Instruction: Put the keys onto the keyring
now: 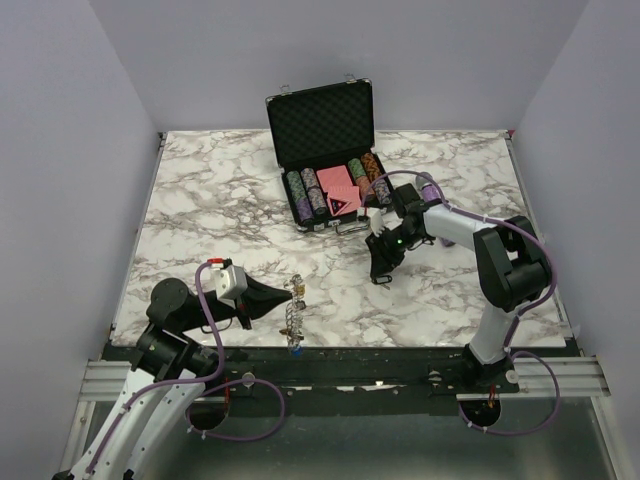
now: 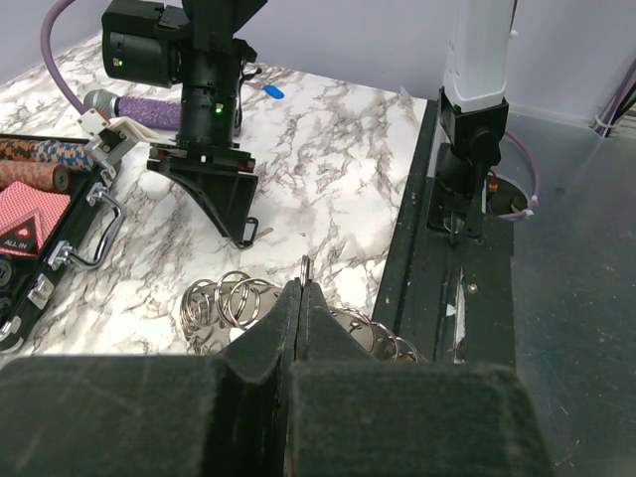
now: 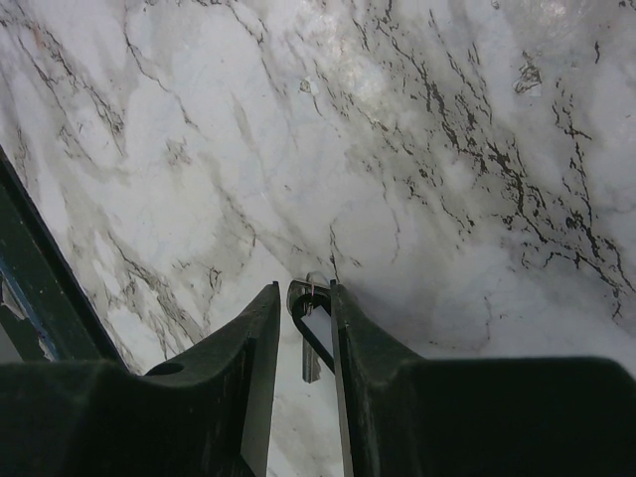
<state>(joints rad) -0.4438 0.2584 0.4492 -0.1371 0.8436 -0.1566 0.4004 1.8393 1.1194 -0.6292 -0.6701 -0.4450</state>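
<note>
My left gripper has its jaws pressed together on the keyring. The left wrist view shows this: one wire loop stands up out of the pinch, and the other coils hang down below it. From above, the ring is a column of silver coils at my fingertip.

My right gripper holds its jaws part spread around a key. The right wrist view shows the black head and short silver blade between the fingers, over bare marble. The left wrist view gives a black loop and a silver sliver at the tip. Key and ring are well apart.

I count one keyring, one sure key, one open case and one microphone. A blue piece lies beyond my right arm, too small to name.
</note>
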